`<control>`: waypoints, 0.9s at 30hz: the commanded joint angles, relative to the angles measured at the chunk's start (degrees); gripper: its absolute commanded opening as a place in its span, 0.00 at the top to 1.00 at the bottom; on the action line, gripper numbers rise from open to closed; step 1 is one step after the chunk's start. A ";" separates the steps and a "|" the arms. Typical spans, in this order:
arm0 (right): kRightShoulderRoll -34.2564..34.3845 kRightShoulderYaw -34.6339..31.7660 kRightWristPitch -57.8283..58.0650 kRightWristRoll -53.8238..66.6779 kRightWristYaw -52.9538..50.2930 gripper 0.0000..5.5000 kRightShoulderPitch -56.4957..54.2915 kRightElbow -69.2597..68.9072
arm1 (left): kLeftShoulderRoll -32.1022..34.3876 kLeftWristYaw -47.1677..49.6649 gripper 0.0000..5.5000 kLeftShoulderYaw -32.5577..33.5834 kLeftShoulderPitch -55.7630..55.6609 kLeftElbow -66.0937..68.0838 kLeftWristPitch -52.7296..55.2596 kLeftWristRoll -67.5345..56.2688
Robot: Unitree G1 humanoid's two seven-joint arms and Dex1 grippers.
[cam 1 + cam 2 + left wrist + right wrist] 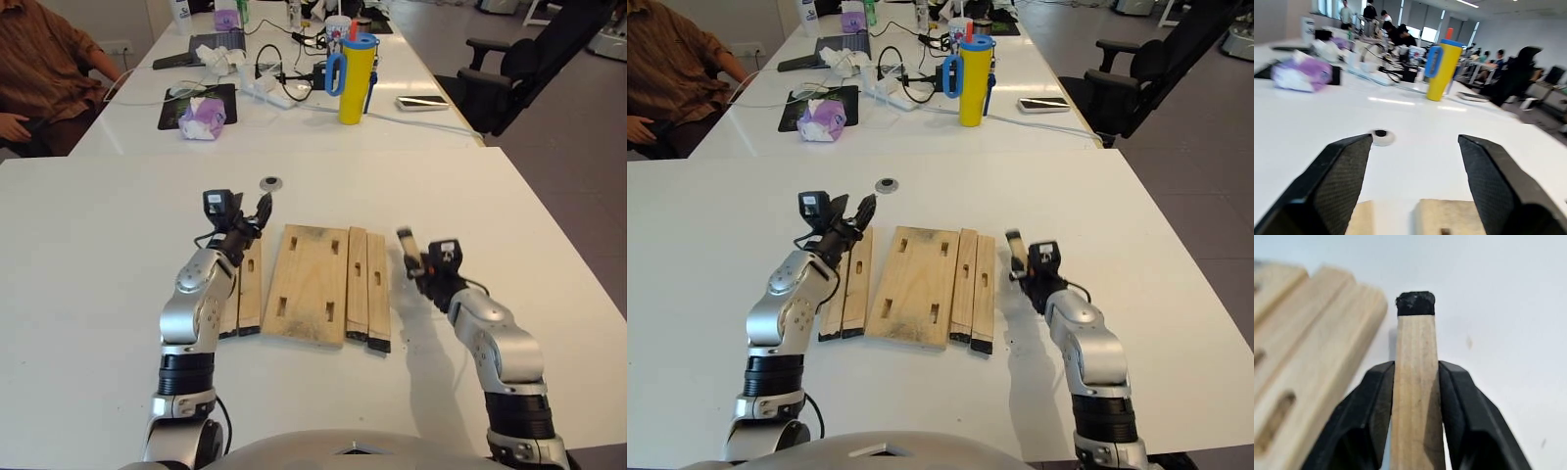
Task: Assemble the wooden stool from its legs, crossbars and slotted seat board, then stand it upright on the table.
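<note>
Left eye view, stock of the scene, largest item first.

1. Broad white tabletop [98,255]: carries every stool part but the stick in the right jaws.
2. Wide pale wooden seat board with rectangular slots [309,284]: lies flat at the middle of the tabletop, between the two arms, with nothing fitted into it.
3. Right pair of narrow slotted wooden slats with dark near ends [367,289]: flat, side by side, just beside the board's right edge.
4. Left pair of like wooden slats [250,294]: flat, just beside the board's left edge, partly under the left forearm.
5. Short pale wooden stick [1415,333], capped black at one end: lifted off the tabletop to the right of the right pair. Leg or crossbar cannot be told.
6. Small round grey cable port [270,183]: set in the tabletop beyond the left pair.

Progress, as judged: no joint made. The parts are loose and unassembled, so all fitting and the standing upright remain.

Left jaws: spread wide, holding nothing, above the far end of the left pair and near the cable port.

Right jaws: clenched on the stick's two sides, black cap projecting past the tips.
</note>
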 commanded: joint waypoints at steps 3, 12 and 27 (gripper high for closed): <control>1.08 4.41 -12.02 2.60 9.48 0.77 -5.48 -0.54 | -1.60 -3.78 0.40 4.50 -7.71 -1.69 14.68 -18.79; 1.40 10.64 -20.66 3.50 18.73 0.77 -5.55 -1.18 | -1.72 -2.48 0.40 7.98 -13.15 0.26 25.47 -34.37; 2.29 10.90 -22.52 5.60 19.41 0.77 -4.03 -3.63 | -0.95 -0.91 0.67 7.51 -12.12 0.75 28.18 -37.28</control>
